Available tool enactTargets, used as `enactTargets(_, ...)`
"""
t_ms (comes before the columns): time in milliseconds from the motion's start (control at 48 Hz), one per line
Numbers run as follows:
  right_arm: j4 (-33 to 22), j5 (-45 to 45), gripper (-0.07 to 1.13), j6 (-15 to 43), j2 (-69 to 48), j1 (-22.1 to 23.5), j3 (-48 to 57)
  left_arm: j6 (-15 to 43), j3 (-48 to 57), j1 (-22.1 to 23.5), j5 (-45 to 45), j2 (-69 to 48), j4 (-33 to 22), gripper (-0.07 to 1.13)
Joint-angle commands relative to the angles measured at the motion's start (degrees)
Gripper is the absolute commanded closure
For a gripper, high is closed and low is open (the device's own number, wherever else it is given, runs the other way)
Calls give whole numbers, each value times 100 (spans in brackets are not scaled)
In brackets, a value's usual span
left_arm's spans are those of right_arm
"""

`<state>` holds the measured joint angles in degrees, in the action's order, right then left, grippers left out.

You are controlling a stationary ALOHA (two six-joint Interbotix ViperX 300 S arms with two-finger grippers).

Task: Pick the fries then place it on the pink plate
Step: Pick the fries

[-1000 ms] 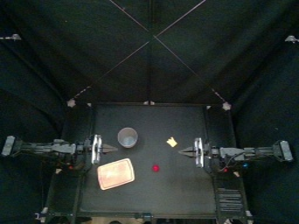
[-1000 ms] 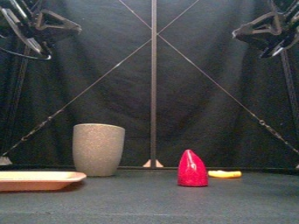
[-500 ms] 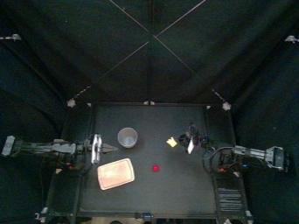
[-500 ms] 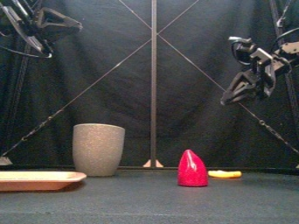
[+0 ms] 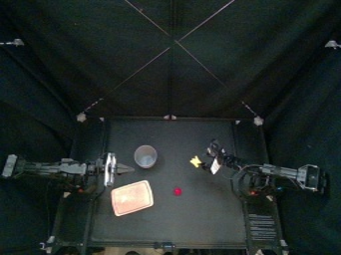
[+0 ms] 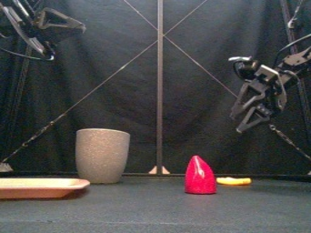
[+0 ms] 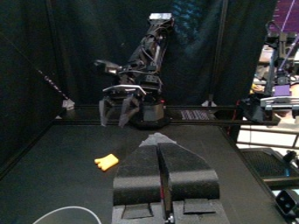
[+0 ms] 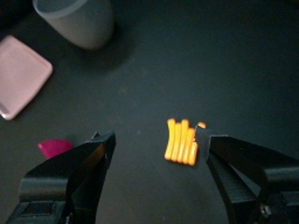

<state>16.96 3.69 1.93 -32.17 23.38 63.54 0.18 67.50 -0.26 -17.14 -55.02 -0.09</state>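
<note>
Yellow fries (image 5: 196, 160) lie flat on the black table (image 5: 200, 219), right of centre toward the back. In the top view they are just beside the right gripper (image 5: 217, 159). From the front they show low behind the red toy (image 6: 199, 175), on its right. The pink plate (image 5: 134, 197) sits front-left, well apart from the fries, w/ the grey cup (image 5: 146, 154) behind it and the red toy btwn plate and fries.

Step in hand, by judgement: approach to the pick, nothing grasped yet. The right gripper hangs above the table, clear of the surface in the front view, jaws spread wide and empty. Its wrist cam looks down on the fries in the gap btwn the jaws, a bit nearer one of them. The sticks run approx. parallel to the jaw faces, so a close would squeeze the bundle's narrow width. The left gripper (image 5: 100, 171) rests raised at the table's left side, jaws pressed together on nothing.

Next move prob. calls for:
- A small sideways trim to centre the fries.
- A straight drop almost to the tabletop, since the fries lie low.
- A firm close, then a lift.

The carry to the plate goes front-left and needs height to pass the red toy and stay off the cup.
</note>
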Motion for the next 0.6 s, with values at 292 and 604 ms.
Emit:
enactTargets(292, 246, 1749, 2, 9, 1310, 439, -1310, -9, 26, -26, -62, 26, -9, 104)
enactTargets(604, 466, 2522, 2, 0, 2338, 949, -1846, -9, 123, -26, -53, 26, -9, 104)
